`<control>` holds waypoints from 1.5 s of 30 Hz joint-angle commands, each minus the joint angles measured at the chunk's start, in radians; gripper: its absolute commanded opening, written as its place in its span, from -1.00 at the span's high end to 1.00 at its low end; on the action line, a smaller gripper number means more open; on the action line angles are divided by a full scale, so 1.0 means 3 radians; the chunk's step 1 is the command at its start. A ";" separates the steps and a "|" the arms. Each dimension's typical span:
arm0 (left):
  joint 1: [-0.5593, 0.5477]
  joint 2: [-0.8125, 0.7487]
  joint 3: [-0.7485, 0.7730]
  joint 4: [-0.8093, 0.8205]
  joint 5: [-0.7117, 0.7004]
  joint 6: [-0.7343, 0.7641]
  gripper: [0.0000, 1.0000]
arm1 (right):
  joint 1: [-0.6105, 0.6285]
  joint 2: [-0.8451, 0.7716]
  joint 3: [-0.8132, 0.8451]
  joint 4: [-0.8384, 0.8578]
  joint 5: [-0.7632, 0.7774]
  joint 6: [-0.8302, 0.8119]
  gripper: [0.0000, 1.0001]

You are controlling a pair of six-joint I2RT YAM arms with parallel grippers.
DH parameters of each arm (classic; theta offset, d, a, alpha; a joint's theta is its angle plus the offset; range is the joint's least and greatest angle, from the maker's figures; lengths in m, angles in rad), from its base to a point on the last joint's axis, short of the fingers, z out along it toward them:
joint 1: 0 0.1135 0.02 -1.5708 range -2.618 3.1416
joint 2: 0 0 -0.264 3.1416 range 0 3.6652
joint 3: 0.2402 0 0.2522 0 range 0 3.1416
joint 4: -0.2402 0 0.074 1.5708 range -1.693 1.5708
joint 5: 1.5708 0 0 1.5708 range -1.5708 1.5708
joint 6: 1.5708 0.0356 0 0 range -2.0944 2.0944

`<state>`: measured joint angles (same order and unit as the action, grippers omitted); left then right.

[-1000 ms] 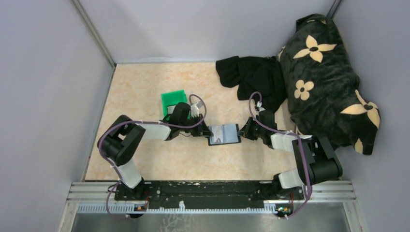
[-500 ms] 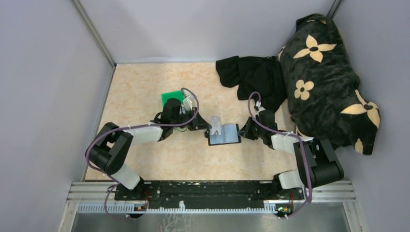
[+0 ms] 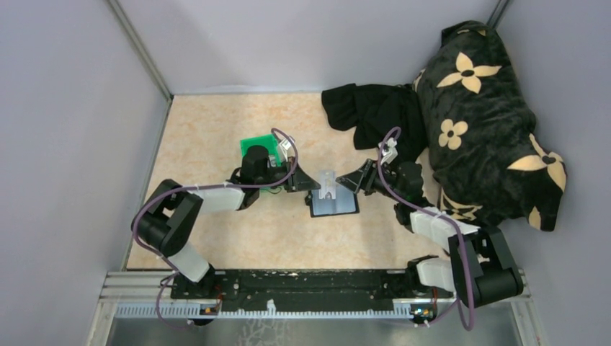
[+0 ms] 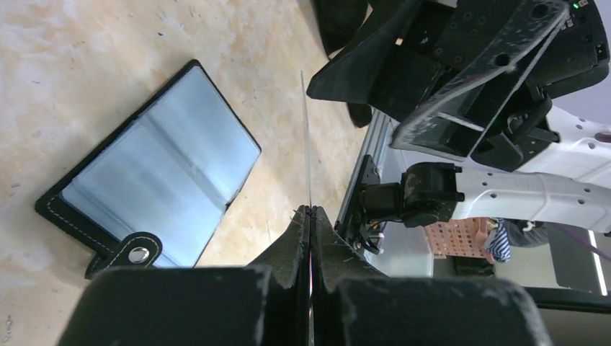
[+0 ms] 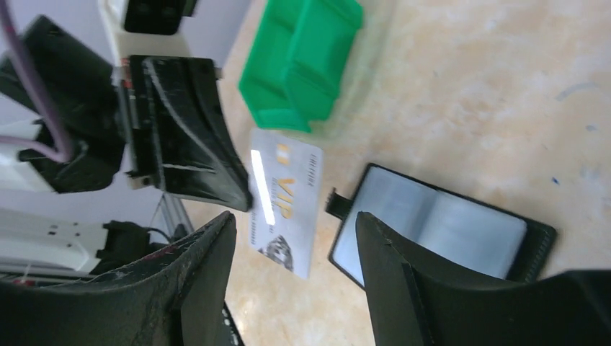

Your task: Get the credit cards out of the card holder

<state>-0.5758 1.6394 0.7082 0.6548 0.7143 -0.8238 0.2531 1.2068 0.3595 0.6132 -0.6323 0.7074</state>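
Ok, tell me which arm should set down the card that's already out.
Left. The left gripper is shut on the pale card, clear of the card holder, with the green bin beside that arm. The right gripper is open, holding nothing.

Bin, cloth and cushion on a beige tabletop.
A green plastic bin (image 3: 253, 146) stands on the marbled beige tabletop (image 3: 209, 122), left of the middle. A crumpled black cloth (image 3: 378, 115) lies at the far right side, and it touches a big black cushion (image 3: 490, 122) with cream flowers in the right corner. Grey walls (image 3: 72, 108) close the tabletop on three sides; a metal rail (image 3: 310, 288) runs along the near edge.
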 commanded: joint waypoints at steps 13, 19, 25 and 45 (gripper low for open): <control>0.0012 0.0058 0.0171 0.0376 0.0420 -0.0182 1.00 | 0.0000 0.0233 -0.0025 0.1042 -0.0623 0.0264 -0.06; 0.0007 0.0068 0.0149 0.0488 0.0459 -0.0260 1.00 | -0.0004 0.0214 -0.0054 0.1006 -0.0669 0.0250 0.00; 0.0005 0.0113 0.0153 0.0471 0.0452 -0.0236 1.00 | -0.0003 0.0247 -0.0089 0.1190 -0.0746 0.0378 0.50; 0.0005 -0.0126 0.0341 -0.0054 0.0575 0.0571 -0.19 | 0.0004 0.0960 -0.0266 0.3039 -0.1449 0.1424 1.00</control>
<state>-0.5758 1.6180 0.7830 0.5999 0.8055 -0.7319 0.2531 1.4338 0.3008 1.2388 -0.9733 1.0264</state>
